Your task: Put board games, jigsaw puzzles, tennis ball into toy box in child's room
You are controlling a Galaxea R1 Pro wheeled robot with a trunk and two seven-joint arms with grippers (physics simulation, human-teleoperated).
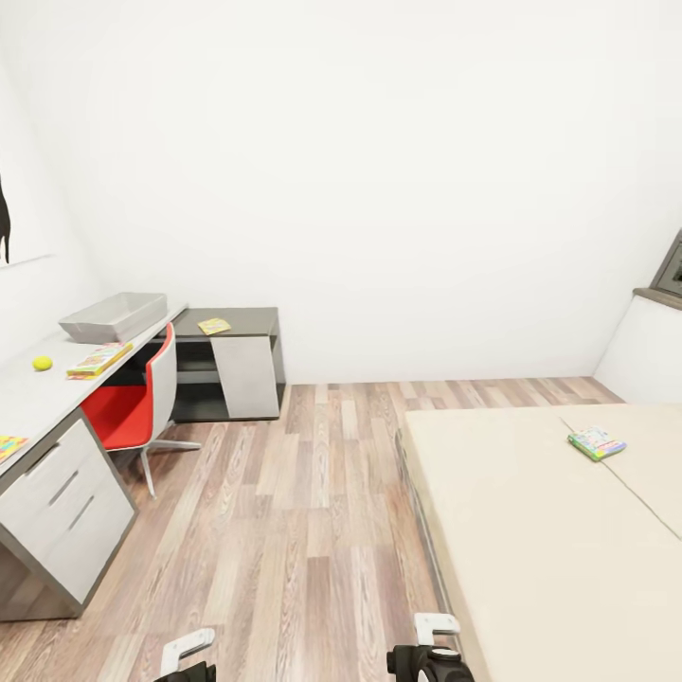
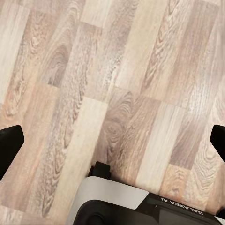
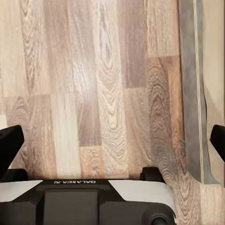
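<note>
The toy box (image 1: 114, 315), a light grey tray, stands at the far end of the long table (image 1: 38, 403) on the left. In front of it lie a colourful board game (image 1: 98, 360) and the tennis ball (image 1: 42, 363). A jigsaw puzzle (image 1: 9, 445) pokes in at the picture's left edge. On the bed (image 1: 530, 530) at the right rests a green-edged board game (image 1: 597, 442). My left gripper (image 2: 112, 140) and right gripper (image 3: 112, 140) both hang open over the wood floor, holding nothing, far from every toy.
A red-and-white swivel chair (image 1: 133, 407) is tucked at the table. A lower dark desk (image 1: 237, 365) in the corner carries a thin yellowish square (image 1: 214, 326). The bed's grey frame (image 3: 192, 93) runs close beside my right gripper. A strip of plank floor (image 1: 303, 530) separates table and bed.
</note>
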